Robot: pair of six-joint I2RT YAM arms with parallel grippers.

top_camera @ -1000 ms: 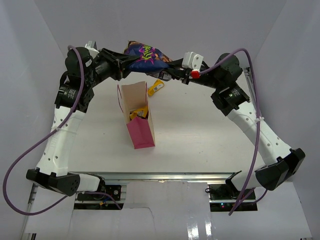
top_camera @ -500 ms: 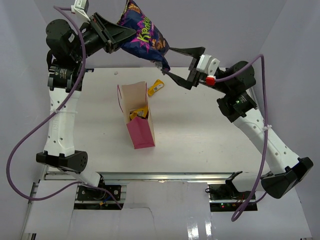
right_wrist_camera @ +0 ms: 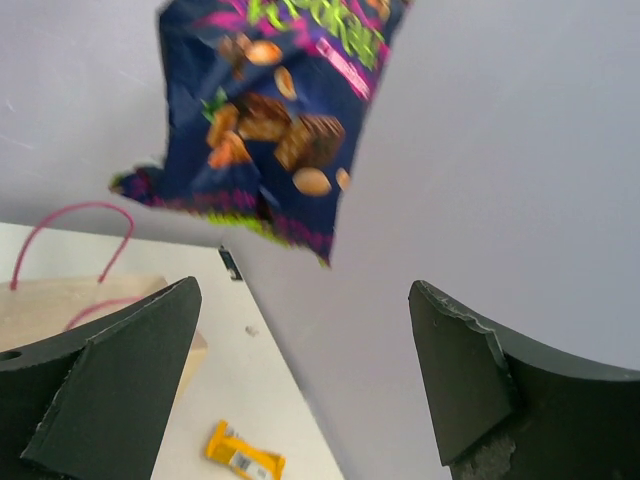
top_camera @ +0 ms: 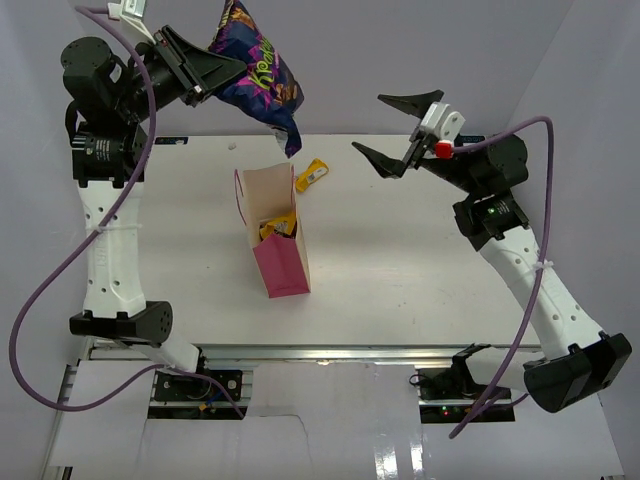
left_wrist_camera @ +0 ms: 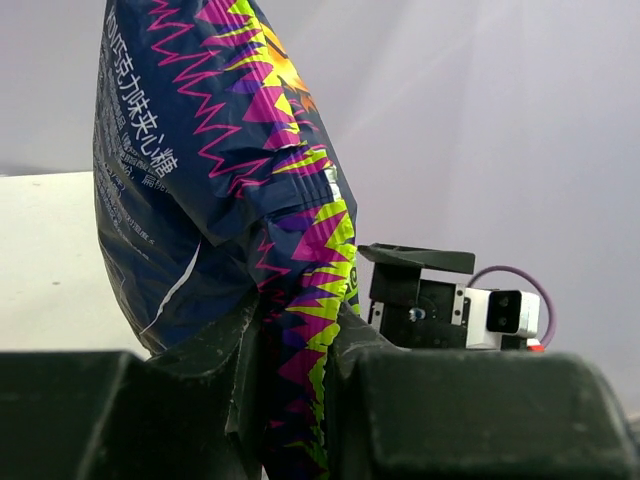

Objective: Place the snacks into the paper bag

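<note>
The purple-blue chip bag (top_camera: pixel 258 70) hangs high over the table's far side, above the bag's mouth, pinched by its crimped edge in my left gripper (top_camera: pixel 215 72). In the left wrist view the chip bag (left_wrist_camera: pixel 210 190) rises from between my shut fingers (left_wrist_camera: pixel 375 370). The pink paper bag (top_camera: pixel 272 232) stands upright, with yellow bars (top_camera: pixel 278 227) inside. One yellow bar (top_camera: pixel 312 176) lies on the table behind it. My right gripper (top_camera: pixel 393 130) is open and empty, off to the right of the chip bag (right_wrist_camera: pixel 270 110). The brown bar is out of view.
White walls close in the table (top_camera: pixel 420 260) at the back and sides. The paper bag's red cord handles (right_wrist_camera: pixel 75 240) stick up at its mouth. A small dark mark (top_camera: pixel 233 146) lies near the table's far edge.
My right gripper has let go of the chip bag, opened and drawn back right. My left arm has lifted the chip bag up and leftwards, so it now hangs from the left gripper alone.
</note>
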